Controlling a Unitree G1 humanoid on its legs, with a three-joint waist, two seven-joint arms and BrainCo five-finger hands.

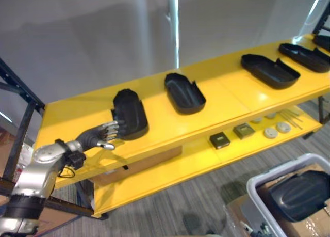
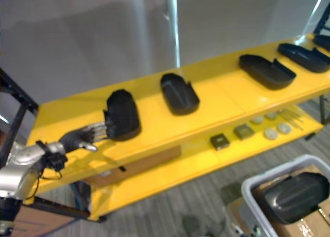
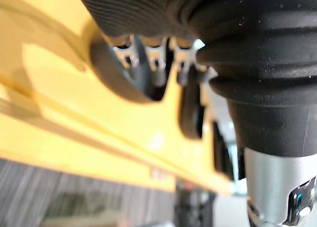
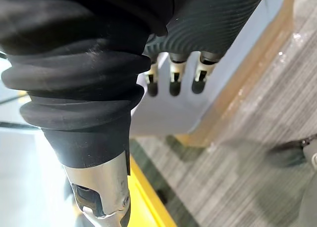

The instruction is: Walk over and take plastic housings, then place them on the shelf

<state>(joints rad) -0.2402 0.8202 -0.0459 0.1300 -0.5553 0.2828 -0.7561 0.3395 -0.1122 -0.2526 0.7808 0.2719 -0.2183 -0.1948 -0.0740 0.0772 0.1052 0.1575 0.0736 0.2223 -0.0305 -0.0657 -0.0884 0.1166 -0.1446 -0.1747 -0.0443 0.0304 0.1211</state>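
Several black plastic housings lie in a row on the yellow shelf's (image 1: pixel 227 100) top board. The leftmost housing (image 1: pixel 130 113) sits near the front edge, and my left hand (image 1: pixel 98 135) reaches it with straight fingers (image 3: pixel 158 68) touching its near end, thumb below; the hand is open. The other housings (image 1: pixel 184 93) (image 1: pixel 269 70) (image 1: pixel 304 57) lie further right. One more housing (image 1: pixel 299 194) rests in a grey bin (image 1: pixel 256 188) at lower right. My right hand's relaxed fingers (image 4: pixel 172 78) hang open and hold nothing beside the bin's pale wall (image 4: pixel 163 113).
The lower yellow board carries small square parts (image 1: pixel 220 140) and round discs (image 1: pixel 276 129). A cardboard box (image 1: pixel 149 162) sits under the shelf. A dark rack post (image 1: pixel 18 84) stands at the left. Grey carpet (image 1: pixel 206 201) lies between shelf and bin.
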